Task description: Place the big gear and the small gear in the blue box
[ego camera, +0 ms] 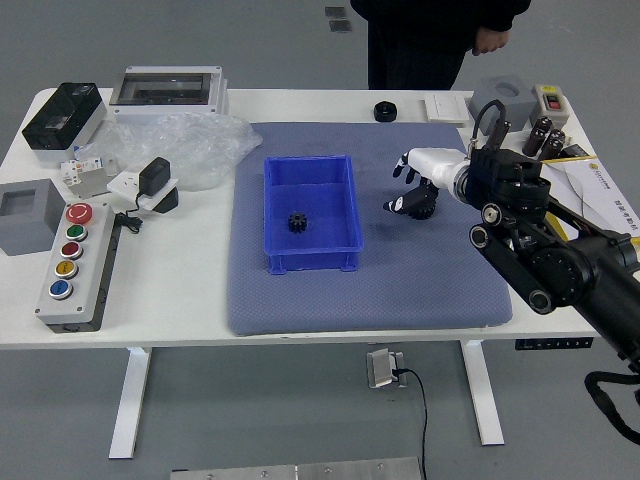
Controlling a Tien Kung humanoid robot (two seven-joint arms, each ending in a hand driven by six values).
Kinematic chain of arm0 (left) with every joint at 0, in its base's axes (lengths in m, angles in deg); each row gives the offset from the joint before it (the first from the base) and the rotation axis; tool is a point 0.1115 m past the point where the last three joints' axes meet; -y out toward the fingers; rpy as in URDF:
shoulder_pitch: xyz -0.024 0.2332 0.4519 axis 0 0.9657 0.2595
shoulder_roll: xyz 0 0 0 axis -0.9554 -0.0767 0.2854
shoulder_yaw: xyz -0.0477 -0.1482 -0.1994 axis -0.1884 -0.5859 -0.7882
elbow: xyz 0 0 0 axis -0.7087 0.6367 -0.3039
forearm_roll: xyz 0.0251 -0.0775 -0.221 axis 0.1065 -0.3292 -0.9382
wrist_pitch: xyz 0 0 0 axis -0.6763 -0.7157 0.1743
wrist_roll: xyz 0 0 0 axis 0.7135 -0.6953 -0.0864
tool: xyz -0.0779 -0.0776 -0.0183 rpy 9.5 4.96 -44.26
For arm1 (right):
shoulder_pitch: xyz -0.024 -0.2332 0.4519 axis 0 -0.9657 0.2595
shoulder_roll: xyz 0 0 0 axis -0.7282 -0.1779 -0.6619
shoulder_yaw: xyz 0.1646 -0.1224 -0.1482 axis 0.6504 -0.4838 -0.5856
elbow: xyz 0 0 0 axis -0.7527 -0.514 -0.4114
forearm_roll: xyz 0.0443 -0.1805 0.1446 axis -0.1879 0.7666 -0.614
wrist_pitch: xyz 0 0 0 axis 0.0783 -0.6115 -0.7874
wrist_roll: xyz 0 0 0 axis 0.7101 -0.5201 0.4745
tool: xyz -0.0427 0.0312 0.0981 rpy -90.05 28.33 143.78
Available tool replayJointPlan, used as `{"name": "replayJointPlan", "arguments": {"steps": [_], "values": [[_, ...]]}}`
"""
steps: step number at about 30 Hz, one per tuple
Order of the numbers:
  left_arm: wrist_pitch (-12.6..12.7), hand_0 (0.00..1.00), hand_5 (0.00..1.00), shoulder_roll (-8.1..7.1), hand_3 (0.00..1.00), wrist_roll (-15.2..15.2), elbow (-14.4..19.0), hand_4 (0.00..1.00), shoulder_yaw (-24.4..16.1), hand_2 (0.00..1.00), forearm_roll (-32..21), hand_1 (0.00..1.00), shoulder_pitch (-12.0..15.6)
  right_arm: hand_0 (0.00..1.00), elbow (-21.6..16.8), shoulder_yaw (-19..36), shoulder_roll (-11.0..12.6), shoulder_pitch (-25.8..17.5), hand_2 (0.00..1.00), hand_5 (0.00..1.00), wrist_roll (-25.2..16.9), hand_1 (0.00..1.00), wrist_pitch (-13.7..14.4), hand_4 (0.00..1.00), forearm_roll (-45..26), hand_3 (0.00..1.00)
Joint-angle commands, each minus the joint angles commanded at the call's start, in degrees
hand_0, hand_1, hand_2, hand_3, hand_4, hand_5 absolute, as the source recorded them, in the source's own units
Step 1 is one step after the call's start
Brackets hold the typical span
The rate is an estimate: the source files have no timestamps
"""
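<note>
Because the big gear (427, 209) sits just under the right hand (432, 170), that hand should get it.
On the left side, the mat (360, 305) holds the blue box (318, 262), with the small gear (297, 222) inside. To the box's right is the hand, its fingers apart. The big gear lies below them, a bit nearer the robot than the palm; I cannot tell if they touch. It is round, with no long side to match, so the hand should close, lift and go left. Farther off, a black round part (385, 111) sits by a person's hand (490, 40), which is away from the table.
</note>
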State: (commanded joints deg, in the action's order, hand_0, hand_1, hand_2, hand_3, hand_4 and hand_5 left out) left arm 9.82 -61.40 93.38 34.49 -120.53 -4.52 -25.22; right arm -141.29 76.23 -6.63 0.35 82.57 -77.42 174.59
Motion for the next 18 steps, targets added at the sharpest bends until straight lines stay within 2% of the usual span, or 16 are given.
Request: {"name": "replayJointPlan", "arguments": {"steps": [9,12,18], "values": [[0.0,0.829,0.358,0.05,0.760,0.0,0.0,0.668,0.0,0.780,0.0,0.792,0.0,0.690,2.0,-2.2,-0.4,0.9,0.752,0.349,-0.8,0.680,2.2,0.720,4.7,0.782],[0.0,0.829,0.359,0.04,0.760,0.0,0.0,0.668,0.0,0.780,0.0,0.792,-0.1,0.690,2.8,-2.9,-0.6,1.3,0.754,0.376,-1.3,0.681,2.8,0.721,6.2,0.796],[0.0,0.830,0.361,0.11,0.760,-0.1,0.0,0.667,0.2,0.780,-0.2,0.792,-0.2,0.697,4.7,-4.7,-1.3,2.0,0.764,0.362,-2.1,0.689,3.0,0.731,8.6,0.821]]}}
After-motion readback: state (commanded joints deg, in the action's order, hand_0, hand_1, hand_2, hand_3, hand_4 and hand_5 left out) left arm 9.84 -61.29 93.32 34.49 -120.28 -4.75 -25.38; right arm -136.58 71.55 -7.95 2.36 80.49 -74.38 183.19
